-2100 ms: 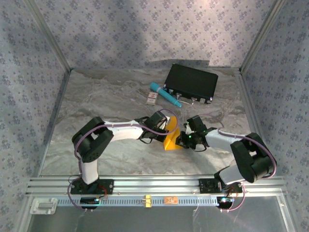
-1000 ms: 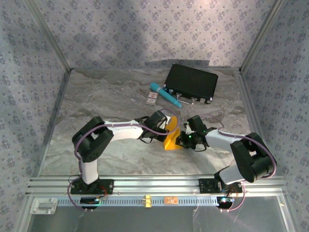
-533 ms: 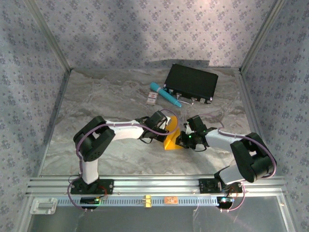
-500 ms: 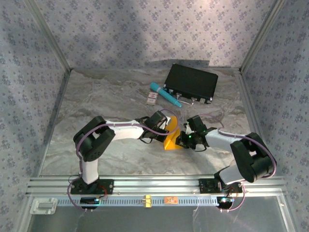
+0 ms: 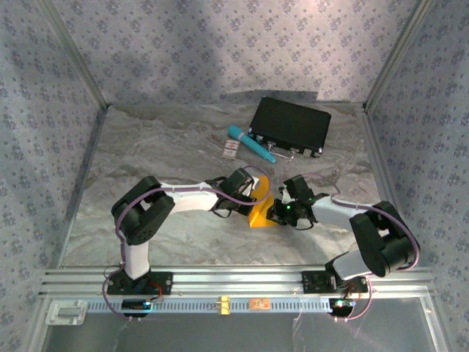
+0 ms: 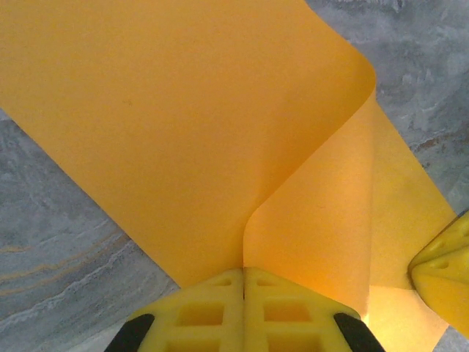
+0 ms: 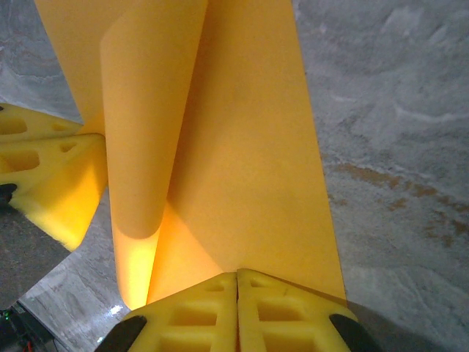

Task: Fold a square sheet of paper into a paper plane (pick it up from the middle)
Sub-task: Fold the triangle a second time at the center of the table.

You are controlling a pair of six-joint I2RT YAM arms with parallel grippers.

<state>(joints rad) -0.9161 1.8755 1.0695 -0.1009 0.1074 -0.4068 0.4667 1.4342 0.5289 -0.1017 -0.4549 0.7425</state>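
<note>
Orange-yellow for the square sheet of paper, bright yellow fingers, grey marbled bench. Black case, teal pen, and pale blue-grey flower-print walls.

Left hand, right hand both pinched shut on paper; arms stretched inward, hands close together.

even overhead light, soft shadows, sharp focus

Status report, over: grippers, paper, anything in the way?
Left gripper shut on the square sheet of paper. Right gripper shut on it too. Sheet curled over between them. Teal pen, black case farther back, clear of it.
</note>
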